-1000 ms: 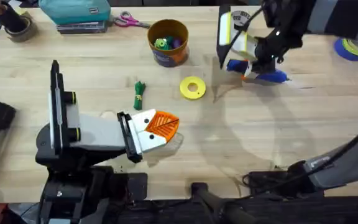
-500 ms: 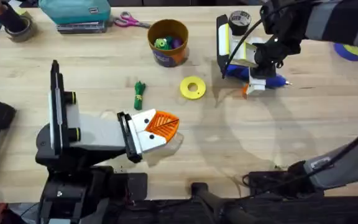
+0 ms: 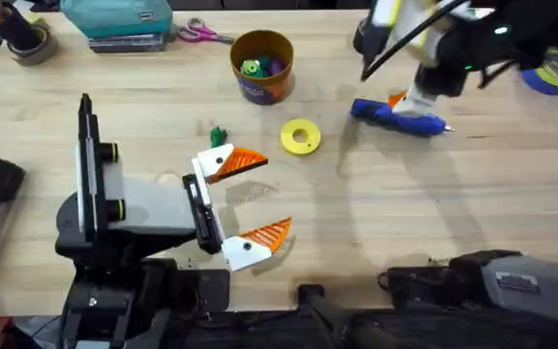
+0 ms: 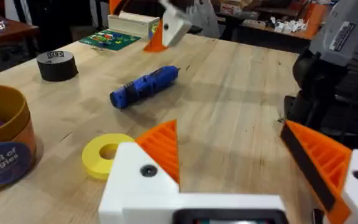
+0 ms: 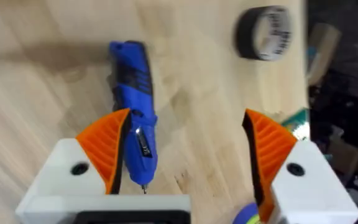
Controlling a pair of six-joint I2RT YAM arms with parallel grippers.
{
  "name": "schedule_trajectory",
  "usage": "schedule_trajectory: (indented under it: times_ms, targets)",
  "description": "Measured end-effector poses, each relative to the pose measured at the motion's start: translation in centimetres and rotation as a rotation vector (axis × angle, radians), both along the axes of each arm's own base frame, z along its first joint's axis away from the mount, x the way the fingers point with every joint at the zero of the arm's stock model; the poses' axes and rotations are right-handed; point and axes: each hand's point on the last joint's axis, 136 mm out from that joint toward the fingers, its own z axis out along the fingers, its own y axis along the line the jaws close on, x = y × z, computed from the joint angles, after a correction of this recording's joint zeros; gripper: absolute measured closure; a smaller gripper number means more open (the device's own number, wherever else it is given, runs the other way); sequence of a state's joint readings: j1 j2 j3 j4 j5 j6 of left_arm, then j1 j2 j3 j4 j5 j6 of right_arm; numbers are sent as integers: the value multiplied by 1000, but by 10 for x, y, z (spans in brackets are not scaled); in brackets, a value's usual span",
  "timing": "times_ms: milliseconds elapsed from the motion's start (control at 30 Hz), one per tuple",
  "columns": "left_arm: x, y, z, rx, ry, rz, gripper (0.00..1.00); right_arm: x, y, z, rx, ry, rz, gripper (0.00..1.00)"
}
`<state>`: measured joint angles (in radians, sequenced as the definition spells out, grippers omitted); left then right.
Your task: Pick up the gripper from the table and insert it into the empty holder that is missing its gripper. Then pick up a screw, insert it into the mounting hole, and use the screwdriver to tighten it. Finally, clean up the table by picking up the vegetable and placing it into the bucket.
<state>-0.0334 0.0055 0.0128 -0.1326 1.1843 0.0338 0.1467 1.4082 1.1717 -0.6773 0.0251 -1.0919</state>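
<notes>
Right tool (image 5: 185,152) is spread wide, nothing between the orange pads, hovering above the screwdriver (image 3: 398,115). In the right wrist view the blue body runs lengthwise past one pad (image 5: 107,146), almost touching it, with the thin tip pointing back toward the wrist. So the screwdriver is off-centre in the gap, hugging one side. It lies flat on the table (image 3: 453,213) at the far right, apart from the black tape roll (image 5: 264,32).

My read: the step in hand is taking or parking the screwdriver. If it's a pickup, slide sideways so the barrel sits midway between the pads, come down square, and close across the thick part of the body, not the tip. A round barrel will likely roll if one pad meets it first.

Left tool (image 3: 242,204) is also wide open and holding nothing, both orange ribbed pads mounted on their white blocks, well above the table near its base. Just past it the green vegetable (image 3: 218,135) peeks out, partly hidden by the upper finger. The yellow ring (image 3: 300,136) lies beside that, and the bucket (image 3: 262,66) stands farther back with small toys inside. For cleanup, the left tool looks best placed: short reach to the vegetable, then lift clear of the rim before dropping.
</notes>
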Motion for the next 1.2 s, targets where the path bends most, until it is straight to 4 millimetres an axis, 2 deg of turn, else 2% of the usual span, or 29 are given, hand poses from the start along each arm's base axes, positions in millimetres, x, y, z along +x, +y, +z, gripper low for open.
schedule_trajectory:
  times_ms: [167, 500, 667, 800, 967, 1100, 1200]
  targets:
    - [2, 1, 2, -5, 1, 13, 15, -10, -1, 43, 105, -110, -113, 5]
    - [33, 17, 21, -66, 43, 225, 15, -37, -4, 108, 480, -242, -478, 5]
    - [45, 29, 49, -57, 68, 342, 15, -63, -7, 134, 658, -277, -610, 4]
    - [56, 38, 60, -1, 157, 420, 15, -94, -11, 136, 708, -243, -674, 5]
    - [77, 51, 58, 118, 307, 511, 16, -130, -16, 128, 708, -187, -722, 6]
    - [96, 64, 56, 209, 425, 591, 15, -147, -18, 116, 691, -142, -743, 6]
    - [108, 75, 52, 280, 513, 651, 15, -153, -19, 97, 661, -90, -764, 6]
